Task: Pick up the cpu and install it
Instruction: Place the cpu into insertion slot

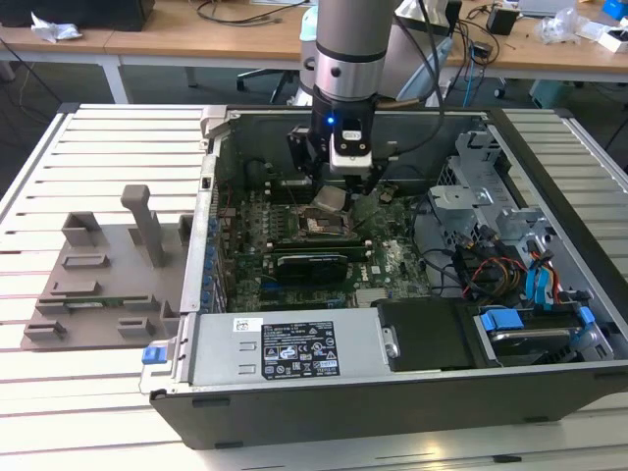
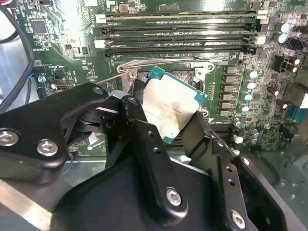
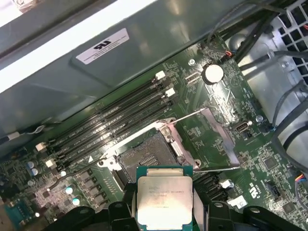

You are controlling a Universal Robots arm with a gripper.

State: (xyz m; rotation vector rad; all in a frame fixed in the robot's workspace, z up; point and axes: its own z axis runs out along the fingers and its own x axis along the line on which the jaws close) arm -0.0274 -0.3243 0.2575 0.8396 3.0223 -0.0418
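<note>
Right now your gripper (image 1: 335, 186) is clamped on the cpu (image 1: 331, 200), its fingers (image 2: 136, 103) closed against two opposite edges with the metal plate facing up. In the exterior view, the chip hangs tilted just above the open socket (image 1: 322, 228) inside the computer case (image 1: 294, 383). In the first wrist view, you can see the chip is not seated in the socket. The metal bracket (image 3: 219, 139) lies swung open beside the socket, and the memory slots (image 3: 110, 126) run along the socket's other side.

Lab: cabled desks (image 1: 177, 44), opened computer case (image 1: 392, 397)
</note>
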